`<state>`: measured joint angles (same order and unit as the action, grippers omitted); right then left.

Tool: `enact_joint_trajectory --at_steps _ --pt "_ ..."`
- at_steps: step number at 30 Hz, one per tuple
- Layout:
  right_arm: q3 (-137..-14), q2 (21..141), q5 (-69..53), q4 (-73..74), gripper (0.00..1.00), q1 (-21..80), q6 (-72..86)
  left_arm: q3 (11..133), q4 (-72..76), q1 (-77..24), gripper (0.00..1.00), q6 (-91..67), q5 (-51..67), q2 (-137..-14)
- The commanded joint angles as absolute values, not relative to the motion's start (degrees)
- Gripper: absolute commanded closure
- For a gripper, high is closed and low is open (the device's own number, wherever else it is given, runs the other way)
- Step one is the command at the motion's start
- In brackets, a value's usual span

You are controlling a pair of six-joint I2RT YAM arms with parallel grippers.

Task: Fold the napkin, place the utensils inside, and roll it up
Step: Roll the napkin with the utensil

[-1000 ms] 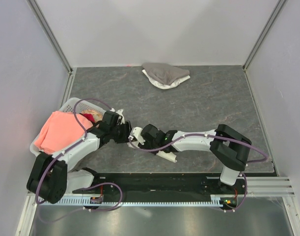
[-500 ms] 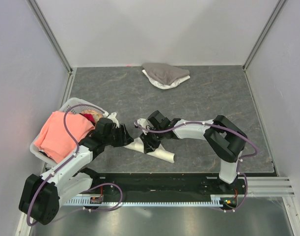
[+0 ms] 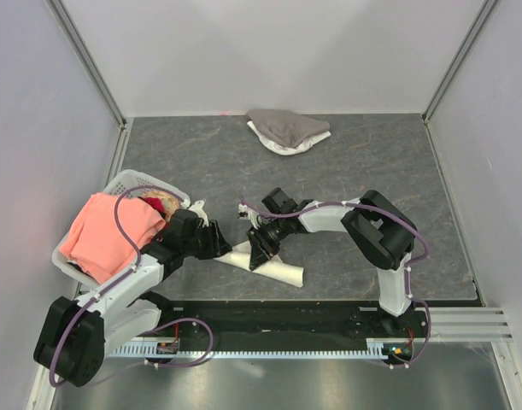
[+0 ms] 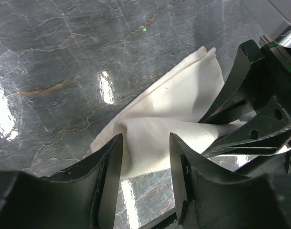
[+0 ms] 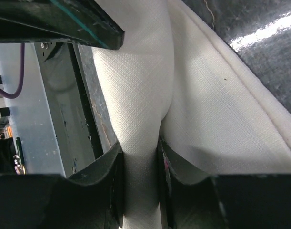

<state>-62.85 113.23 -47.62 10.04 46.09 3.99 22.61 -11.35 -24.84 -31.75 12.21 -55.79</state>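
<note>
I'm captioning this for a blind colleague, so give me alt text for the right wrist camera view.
The right end effector pinches a raised fold of the cream-white napkin between its black fingers. The rest of the cloth lies on the dark marbled table.

At lower centre, the left end effector (image 3: 221, 246) and right end effector (image 3: 259, 253) meet at a cream napkin (image 3: 282, 271) on the grey counter (image 3: 372, 171). A grey-and-white cloth heap (image 3: 286, 130) lies at upper centre, and a salmon-pink cloth (image 3: 102, 235) at left.

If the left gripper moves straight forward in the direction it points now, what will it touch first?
Most likely the napkin: its folded edge lies just ahead of the left gripper. Depth is hard to judge.
</note>
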Motion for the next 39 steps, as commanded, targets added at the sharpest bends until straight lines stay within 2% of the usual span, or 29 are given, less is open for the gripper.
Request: enact_joint_trajectory --at_steps 1,4,5,8,10,19,22,26,27,30,39 --pt "-61.17 118.21 -42.63 16.96 0.65 46.05 1.76 20.92 -6.6 -24.96 0.54 -33.4 13.27 -57.48" --pt "-61.61 118.13 -42.71 17.4 0.64 45.79 2.02 20.39 -5.36 -24.96 0.7 -33.31 13.1 -58.62" --pt "-61.87 117.52 -42.63 17.49 0.63 45.62 2.02 20.48 -5.36 -24.96 0.81 -33.14 13.01 -59.49" --pt "-62.31 115.06 -41.05 18.37 0.55 45.27 2.37 21.18 -5.62 -25.05 0.94 -32.61 12.75 -60.55" --pt "-62.75 113.3 -38.95 19.85 0.48 45.17 2.29 21.97 -6.24 -24.96 0.98 -32.34 12.66 -61.52" --pt "-61.8 95.82 -24.02 21.89 0.3 46.4 1.32 26.19 -10.37 -24.96 0.98 -31.99 12.57 -65.56" --pt "-59.42 90.54 -14.08 18.91 0.29 49.74 -0.95 27.68 -12.74 -24.96 0.98 -32.52 12.83 -66.27" --pt "-54.33 86.23 4.87 13.19 0.29 61.21 -3.24 29.7 -15.29 -24.96 0.98 -32.52 14.41 -67.67" --pt "-53.97 86.31 10.84 11.7 0.29 63.17 -4.3 29.88 -15.64 -24.96 0.98 -32.43 14.59 -67.94" --pt "-53.26 87.88 17.03 9.24 0.28 68.11 -5.88 30.41 -15.99 -24.96 0.98 -32.43 15.82 -68.38" --pt "-55.2 96.68 16.62 6.77 0.27 71.19 -9.31 31.99 -17.23 -24.87 0.98 -31.73 16.0 -68.64"
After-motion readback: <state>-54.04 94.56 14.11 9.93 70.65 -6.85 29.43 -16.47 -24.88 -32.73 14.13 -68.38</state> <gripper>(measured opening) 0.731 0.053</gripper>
